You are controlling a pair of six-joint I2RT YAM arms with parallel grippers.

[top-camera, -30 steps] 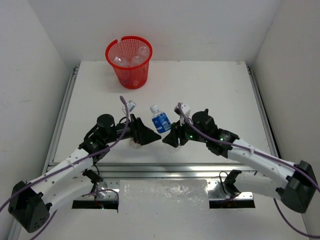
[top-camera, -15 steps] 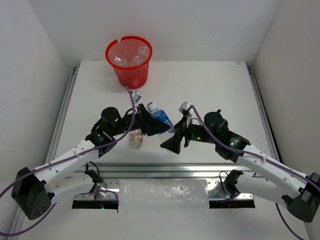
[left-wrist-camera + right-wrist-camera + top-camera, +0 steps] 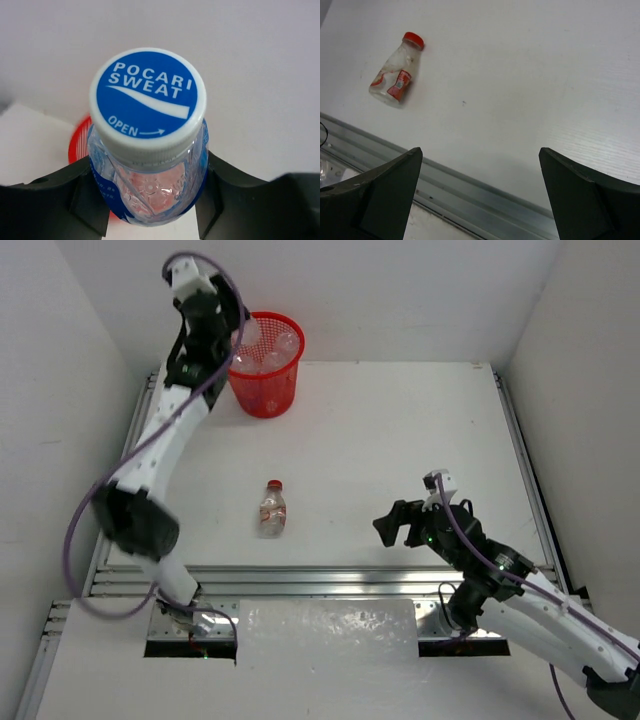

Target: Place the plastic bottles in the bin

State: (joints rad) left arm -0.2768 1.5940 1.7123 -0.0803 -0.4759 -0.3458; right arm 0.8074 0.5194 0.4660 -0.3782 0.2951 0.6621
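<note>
White wall (image 3: 260, 45) behind; blue-capped bottle (image 3: 148, 135) clamped between left jaws.

Top external: high behind the arm bases (image 3: 460, 608), looking down over the white surface (image 3: 400, 420). Left wrist: close on a blue-capped clear plastic bottle (image 3: 148, 100), facing the wall (image 3: 250, 50). Right wrist: low, oblique; shares the red-capped clear plastic bottle (image 3: 395, 72) with the top view

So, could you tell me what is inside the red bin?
At least two clear bottles lie inside the bin. The left arm covers its left side, so anything there is hidden.
</note>
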